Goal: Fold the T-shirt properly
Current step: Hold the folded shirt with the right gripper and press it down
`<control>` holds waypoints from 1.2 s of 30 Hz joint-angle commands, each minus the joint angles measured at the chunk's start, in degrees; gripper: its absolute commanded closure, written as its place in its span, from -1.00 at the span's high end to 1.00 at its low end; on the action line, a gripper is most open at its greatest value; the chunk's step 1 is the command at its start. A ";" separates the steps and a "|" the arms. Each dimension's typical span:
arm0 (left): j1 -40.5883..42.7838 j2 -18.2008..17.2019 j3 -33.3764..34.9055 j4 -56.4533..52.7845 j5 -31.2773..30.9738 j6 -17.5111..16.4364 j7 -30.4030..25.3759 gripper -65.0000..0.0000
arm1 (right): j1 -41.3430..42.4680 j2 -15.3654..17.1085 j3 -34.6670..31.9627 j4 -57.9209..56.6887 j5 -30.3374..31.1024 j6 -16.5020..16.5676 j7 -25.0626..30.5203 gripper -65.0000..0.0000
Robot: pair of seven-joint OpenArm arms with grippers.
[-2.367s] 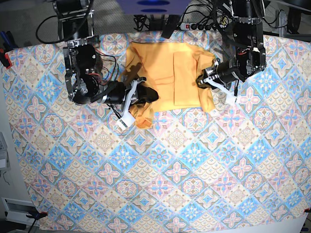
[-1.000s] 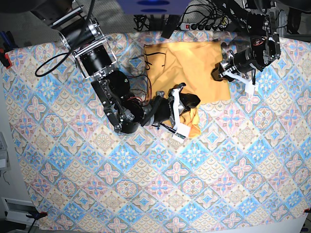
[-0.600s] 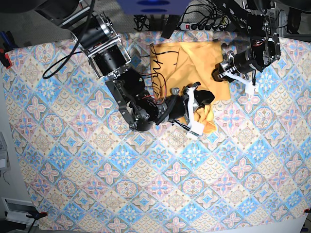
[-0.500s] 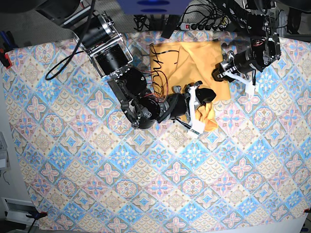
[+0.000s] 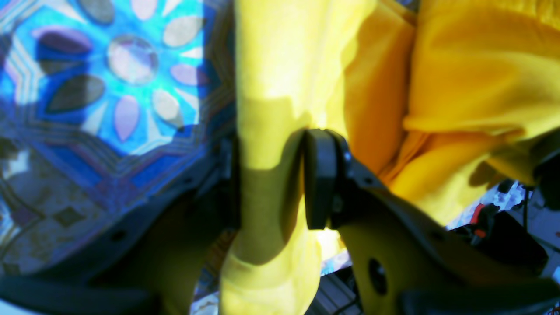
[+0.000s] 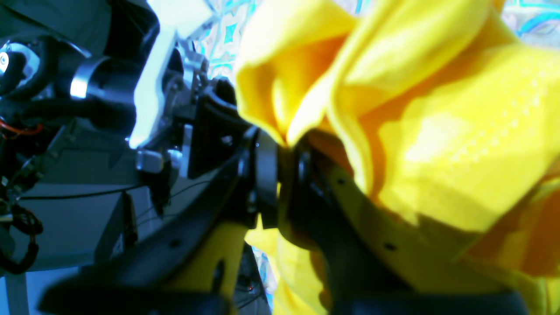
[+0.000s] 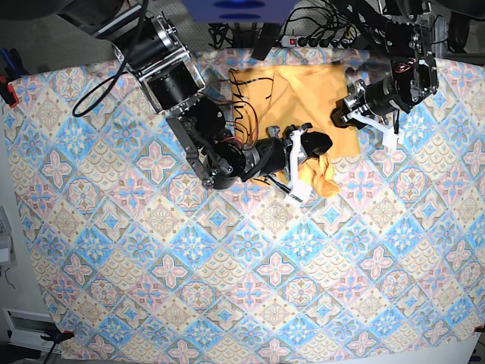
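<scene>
The yellow-orange T-shirt [image 7: 303, 95] lies bunched at the back middle of the table, partly folded over itself. My right gripper [image 7: 317, 145] is shut on a gathered fold of it at the shirt's front edge, with a lump of fabric hanging just below. In the right wrist view the jaws [image 6: 286, 151] pinch yellow fabric [image 6: 459, 131]. My left gripper [image 7: 341, 117] is part open at the shirt's right edge. In the left wrist view its pads [image 5: 319, 175] stand apart with a strip of yellow cloth [image 5: 271, 109] between them. No lettering shows now.
The blue-pink tile-patterned cloth [image 7: 227, 265] covers the whole table and shows in the left wrist view [image 5: 109, 87]. A power strip and cables [image 7: 303, 38] lie along the back edge. A red clamp [image 7: 7, 91] sits at the left edge.
My right gripper has dragged its fold of the shirt from the left side across to the right, bunching the shirt. My left gripper has opened partly at the right edge.
</scene>
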 commanded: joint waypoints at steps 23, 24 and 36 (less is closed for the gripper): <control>-0.44 -0.65 -4.21 0.74 2.44 -0.31 -0.27 -0.34 | 5.02 -3.11 -4.79 -5.50 1.87 -4.85 -5.83 -0.96; -0.44 -0.65 -4.21 0.74 2.44 -0.31 -0.27 -0.34 | 5.11 -3.11 -4.79 -5.50 1.87 -4.77 -5.66 -0.96; -0.35 -0.56 -3.77 0.74 2.53 -0.31 -0.27 -0.34 | 7.57 4.18 -3.29 -2.24 1.70 -4.77 -5.31 -0.96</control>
